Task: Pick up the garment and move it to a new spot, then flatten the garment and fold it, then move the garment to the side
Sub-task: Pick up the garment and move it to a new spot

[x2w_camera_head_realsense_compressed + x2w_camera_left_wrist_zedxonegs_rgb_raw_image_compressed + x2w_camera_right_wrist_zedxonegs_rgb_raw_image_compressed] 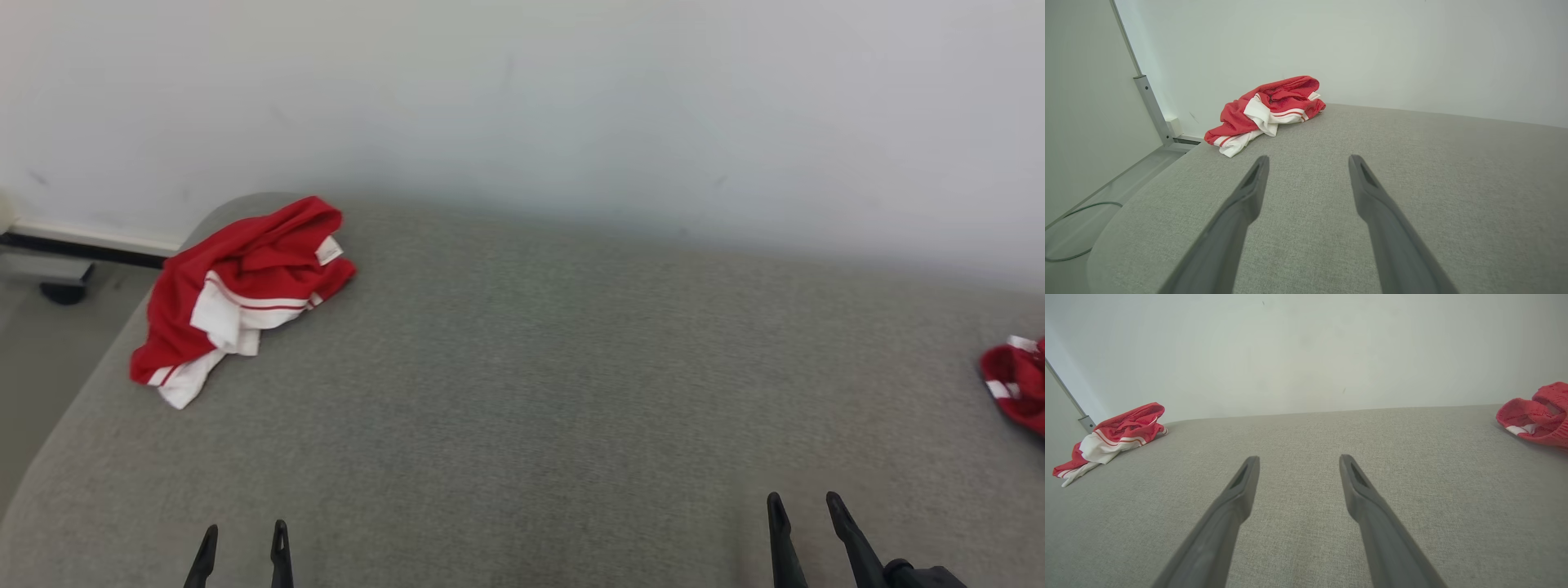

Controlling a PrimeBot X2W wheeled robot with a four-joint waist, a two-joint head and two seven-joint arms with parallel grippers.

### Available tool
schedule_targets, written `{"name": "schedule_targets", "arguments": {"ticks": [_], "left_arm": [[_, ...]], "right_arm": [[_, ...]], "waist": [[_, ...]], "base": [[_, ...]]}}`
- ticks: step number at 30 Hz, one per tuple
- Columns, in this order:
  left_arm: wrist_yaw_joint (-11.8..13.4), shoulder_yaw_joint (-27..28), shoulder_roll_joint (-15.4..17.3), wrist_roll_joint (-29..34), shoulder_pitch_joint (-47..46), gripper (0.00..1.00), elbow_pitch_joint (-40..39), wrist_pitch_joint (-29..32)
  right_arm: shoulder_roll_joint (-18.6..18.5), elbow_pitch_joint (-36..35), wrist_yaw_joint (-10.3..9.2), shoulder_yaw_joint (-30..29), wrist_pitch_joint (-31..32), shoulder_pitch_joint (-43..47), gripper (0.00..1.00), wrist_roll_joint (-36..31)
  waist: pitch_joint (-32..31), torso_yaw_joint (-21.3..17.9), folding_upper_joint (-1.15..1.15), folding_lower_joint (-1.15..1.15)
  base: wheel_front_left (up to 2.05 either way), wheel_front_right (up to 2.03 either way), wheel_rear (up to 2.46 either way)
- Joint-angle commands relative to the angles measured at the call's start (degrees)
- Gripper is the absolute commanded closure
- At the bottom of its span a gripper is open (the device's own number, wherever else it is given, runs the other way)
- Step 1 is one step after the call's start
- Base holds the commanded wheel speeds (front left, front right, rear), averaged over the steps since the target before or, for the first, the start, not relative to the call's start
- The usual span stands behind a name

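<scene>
Shirt [245,286] looks light, limp, probably slippery; pinch its raised red fold. Left pincer [245,529] and right pincer [803,498] apart, empty.

A bare test room, lab-like — grey fabric-covered table [571,367], blank white wall [571,98], loose floor cable [1106,202].

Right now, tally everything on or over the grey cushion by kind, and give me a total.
Garments: 2, the crumpled jersey at far left and the smaller red garment at the right edge
Grippers: 2, the left gripper and right gripper, both open and empty
Total: 4
</scene>
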Motion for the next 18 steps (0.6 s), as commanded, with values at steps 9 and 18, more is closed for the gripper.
{"name": "schedule_targets", "arguments": {"ticks": [9, 18], "left_arm": [[-0.13, 1.41, -0.07, -0.46, 1.15, 0.0, 0.5, -0.19], [0.13, 2.69, -0.06, -0.1, 1.29, 0.0, 1.16, -0.19]], "right_arm": [[0.1, 0.32, -0.1, 0.43, -0.01, 0.03, 0.0, 0.52], [0.11, 0.91, -0.11, 0.58, -0.01, 0.41, 0.0, 0.63]], "waist": [[0.31, 8.58, 0.0, 0.0], [0.38, 12.01, 0.0, 0.0]], "base": [[0.0, 0.0, 0.0], [0.0, 0.0, 0.0]]}}
